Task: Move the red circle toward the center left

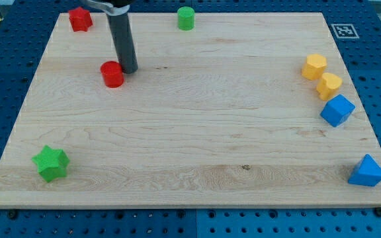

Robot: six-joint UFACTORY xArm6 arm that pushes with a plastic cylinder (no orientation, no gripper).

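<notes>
1. Markings: the only printed mark in sight is a black-and-white square tag [342,30] on the blue surface, just outside the board's corner toward the view's top right. It carries a block pattern, no readable letters. No brand or text shows on any block.
2. Task block: the red circle [112,74] sits on the board's upper left part, below and to the right of the red star-like block [80,19] that lies near the board's top left corner.
3. Rod: the dark rod comes down from the view's top; my tip [129,69] stands just to the right of the red circle, touching it or nearly so; contact cannot be settled. The arm carries no pincer, so there is no released or clenched state to record.
4. Edges and room: bare wood lies to the left of the red circle up to the board's left edge, and below it down to the green star [51,163] near the bottom left corner. The green cylinder [186,18] is well to the circle's right, close to the board's top edge.
5. Far from the red circle, along the board's right edge: two yellow blocks [314,67] [329,86] just beside each other, a blue cube [337,110] just below them, a blue triangular block [366,172] near the bottom right corner.
6. Orientation: the red circle stands upright, flat face up; being round, it shows no long axis or heading.
</notes>
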